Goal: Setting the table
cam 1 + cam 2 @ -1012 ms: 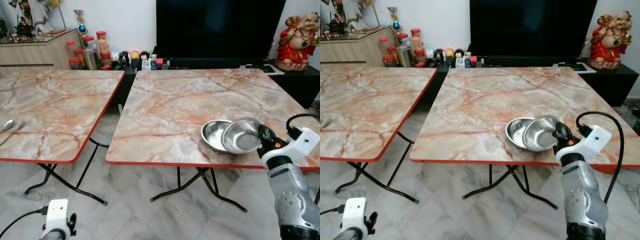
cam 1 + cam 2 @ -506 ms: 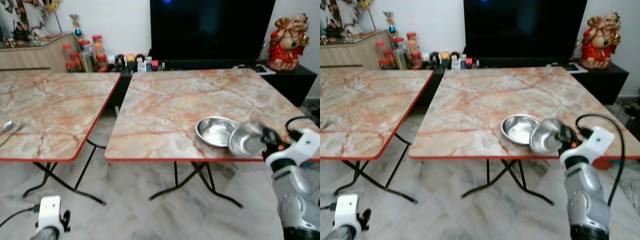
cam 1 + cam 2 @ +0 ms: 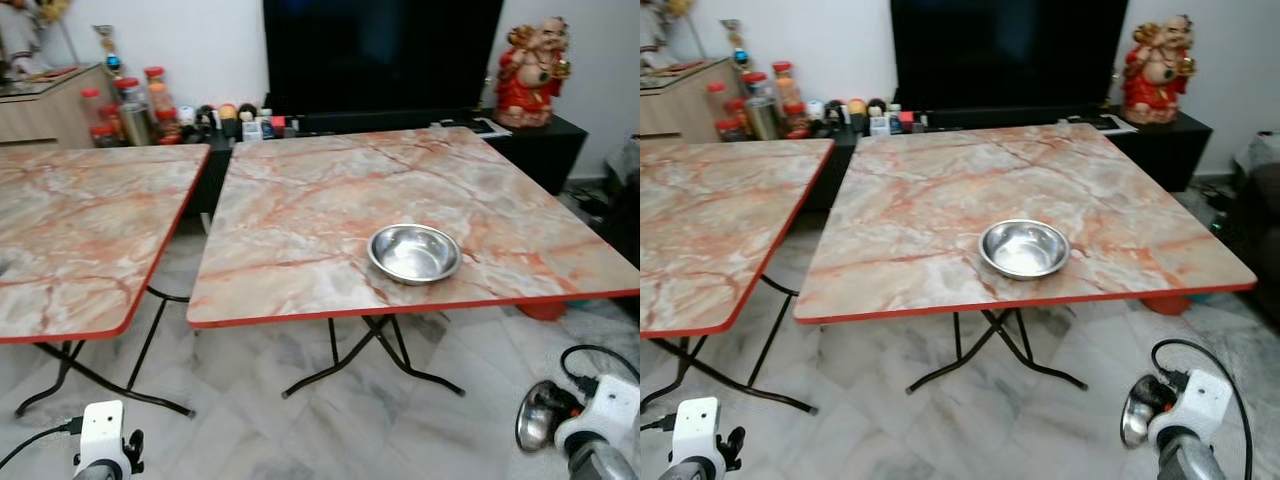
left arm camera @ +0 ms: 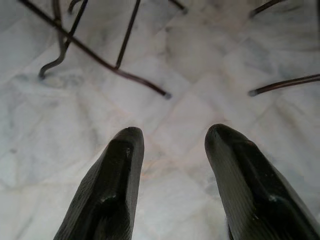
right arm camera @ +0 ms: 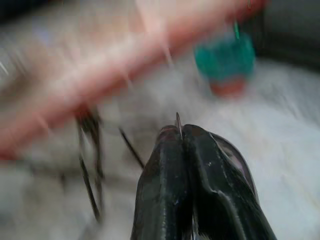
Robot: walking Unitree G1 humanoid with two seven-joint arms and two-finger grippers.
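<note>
One steel bowl (image 3: pixel 414 252) stands near the front edge of the right marble table (image 3: pixel 300 200). A second steel bowl (image 3: pixel 537 416) hangs tilted on its side, low over the floor in front of that table's right corner. My right gripper (image 5: pixel 179 134) is shut on its rim, the thin edge pinched between the two black fingers (image 5: pixel 165 190). Down at the lower left my left arm (image 3: pixel 101 440) hangs idle, and its gripper (image 4: pixel 172 137) is open above the marble floor with nothing between its fingers.
A second marble table (image 3: pixel 80 220) stands to the left, with a narrow gap between the two. Folding metal legs (image 3: pixel 365 350) spread under both. Behind are a black television (image 3: pixel 380 50), jars (image 3: pixel 125 100) and a red statue (image 3: pixel 530 60). The marble floor (image 3: pixel 300 430) lies in front.
My right gripper has lifted the tilted bowl away from the other bowl and brought it down below the table's edge. The whole picture has pulled back and swung right.
</note>
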